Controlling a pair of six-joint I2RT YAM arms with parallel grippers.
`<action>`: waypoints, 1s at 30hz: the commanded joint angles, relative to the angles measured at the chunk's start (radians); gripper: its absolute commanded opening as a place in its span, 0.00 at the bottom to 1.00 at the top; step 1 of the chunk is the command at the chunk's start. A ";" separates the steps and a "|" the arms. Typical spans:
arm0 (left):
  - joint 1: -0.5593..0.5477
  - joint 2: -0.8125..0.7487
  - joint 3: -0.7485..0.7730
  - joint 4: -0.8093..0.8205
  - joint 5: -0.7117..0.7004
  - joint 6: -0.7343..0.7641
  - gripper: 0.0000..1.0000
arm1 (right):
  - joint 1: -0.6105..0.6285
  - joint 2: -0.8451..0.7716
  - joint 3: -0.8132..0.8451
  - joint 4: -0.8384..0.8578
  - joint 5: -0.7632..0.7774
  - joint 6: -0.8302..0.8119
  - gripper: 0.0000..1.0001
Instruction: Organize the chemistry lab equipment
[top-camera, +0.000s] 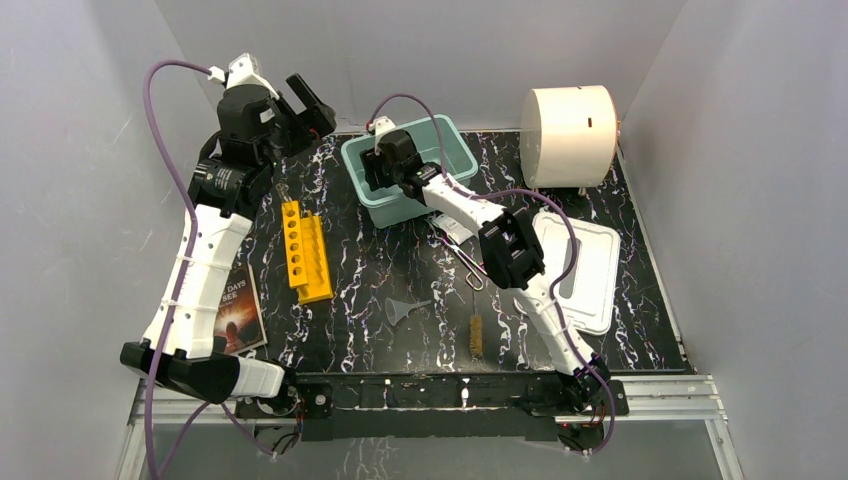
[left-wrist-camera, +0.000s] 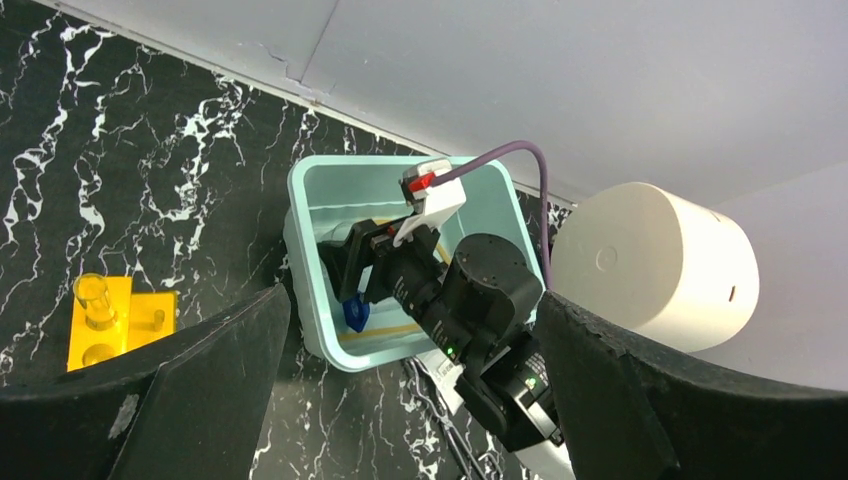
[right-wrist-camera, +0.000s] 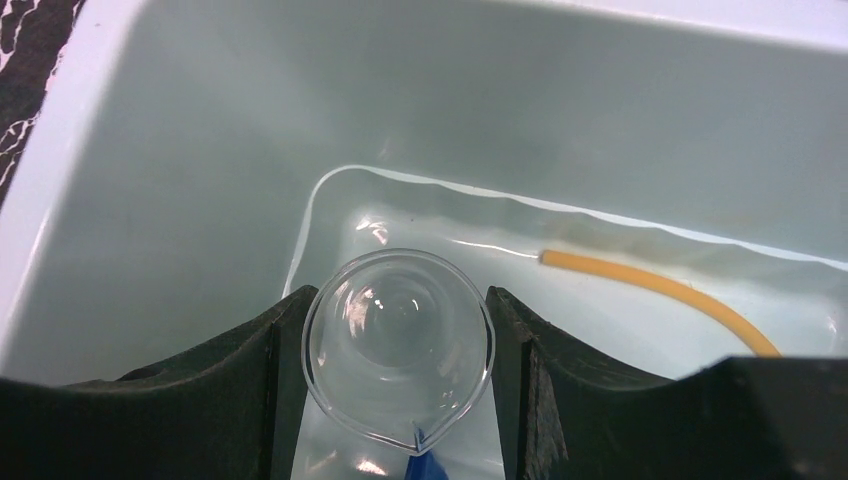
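Observation:
My right gripper (right-wrist-camera: 397, 295) reaches down into the teal bin (top-camera: 452, 135) and is shut on a clear beaker (right-wrist-camera: 398, 345), one finger on each side of its rim. A tan rubber tube (right-wrist-camera: 660, 285) and a blue cap (right-wrist-camera: 430, 468) lie on the bin floor. The cap also shows in the left wrist view (left-wrist-camera: 355, 313). My left gripper (top-camera: 312, 105) is raised at the back left, open and empty. On the table lie a clear funnel (top-camera: 400, 310), a brown bristle brush (top-camera: 476, 335) and metal tongs (top-camera: 460, 255).
A yellow rack (top-camera: 305, 250) stands left of the bin with a glass tube (left-wrist-camera: 93, 297) in it. A white tray (top-camera: 590, 265) lies at the right, a big white cylinder (top-camera: 570, 135) at the back right, a paperback book (top-camera: 238, 310) at the front left.

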 joint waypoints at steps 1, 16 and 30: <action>-0.003 -0.009 -0.011 -0.028 0.015 -0.012 0.92 | -0.009 0.033 0.077 0.066 -0.013 -0.030 0.61; -0.003 0.017 -0.004 -0.037 0.031 0.009 0.92 | -0.013 0.027 0.161 0.022 -0.036 0.002 0.81; -0.002 -0.017 0.059 -0.053 -0.028 0.110 0.94 | -0.021 -0.137 0.217 -0.129 -0.028 0.055 0.84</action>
